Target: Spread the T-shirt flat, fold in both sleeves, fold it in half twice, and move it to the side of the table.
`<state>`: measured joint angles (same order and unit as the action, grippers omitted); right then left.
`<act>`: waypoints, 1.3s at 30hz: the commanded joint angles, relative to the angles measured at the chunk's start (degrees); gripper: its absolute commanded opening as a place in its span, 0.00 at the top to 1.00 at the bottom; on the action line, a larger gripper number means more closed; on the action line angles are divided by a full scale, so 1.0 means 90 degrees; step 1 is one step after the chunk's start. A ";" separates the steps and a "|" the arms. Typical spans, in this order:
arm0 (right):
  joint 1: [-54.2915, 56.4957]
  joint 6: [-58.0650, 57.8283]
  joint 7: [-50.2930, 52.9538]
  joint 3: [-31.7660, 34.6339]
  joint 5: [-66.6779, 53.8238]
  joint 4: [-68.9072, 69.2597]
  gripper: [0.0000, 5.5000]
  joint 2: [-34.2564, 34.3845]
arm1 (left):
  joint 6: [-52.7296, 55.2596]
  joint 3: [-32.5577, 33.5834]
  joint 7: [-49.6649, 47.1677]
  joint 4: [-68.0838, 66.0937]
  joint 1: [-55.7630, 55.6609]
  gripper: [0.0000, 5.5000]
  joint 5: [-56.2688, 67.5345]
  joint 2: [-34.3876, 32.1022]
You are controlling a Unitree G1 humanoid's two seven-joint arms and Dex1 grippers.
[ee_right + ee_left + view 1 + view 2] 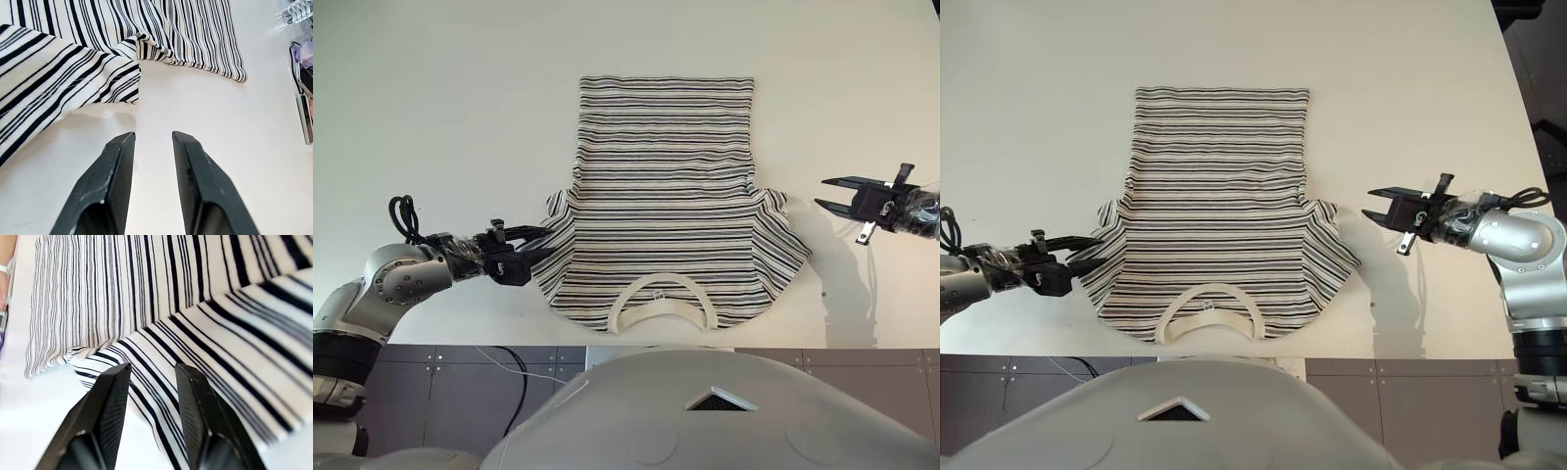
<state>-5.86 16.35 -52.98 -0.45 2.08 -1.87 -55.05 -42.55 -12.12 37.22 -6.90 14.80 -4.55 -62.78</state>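
A black-and-white striped T-shirt (pixel 666 186) lies spread on the white table (pixel 431 117), its cream collar (pixel 661 299) nearest me and its hem at the far end. My left gripper (pixel 546 242) is open at the outer edge of the left sleeve (pixel 230 347), and its fingers (pixel 110 401) straddle the striped hem there. My right gripper (pixel 822 192) is open and holds nothing. It hovers over bare table a short way to the right of the right sleeve (pixel 783 245), whose hem (pixel 93 81) lies just ahead of its fingertips.
The table's front edge (pixel 460 343) runs just below the collar, with a dark cable (pixel 514 382) hanging under it. Small clear and dark items (pixel 301 73) lie at the table's far end. Bare tabletop surrounds the shirt.
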 commanded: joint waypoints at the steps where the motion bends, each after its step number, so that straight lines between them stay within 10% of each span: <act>1: -0.0483 -0.0399 0.0417 0.0663 -0.0295 0.0430 0.75 0.0142 | 0.0904 0.0921 0.0155 0.1310 0.0771 0.70 0.1672 -0.0161; 10: -0.1695 -0.1652 0.1954 0.2086 -0.1382 0.0428 0.75 0.1776 | 0.3531 0.2446 -0.0051 0.1772 0.2797 0.70 0.3562 0.1060; 27: -0.1099 -0.1366 0.1879 0.2110 -0.1202 -0.0640 0.75 0.1704 | 0.6605 0.2858 -0.0320 0.2349 0.2689 0.70 0.4374 0.2589; 39: -0.1006 -0.1247 0.1895 0.2043 -0.1015 -0.0722 0.75 0.1766 | 0.6660 0.3287 0.0572 0.2460 0.2623 0.98 0.4430 0.2700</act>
<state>-15.27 4.75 -36.00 18.34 -7.58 -8.39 -38.82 17.51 15.87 39.88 14.18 38.60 34.68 -38.22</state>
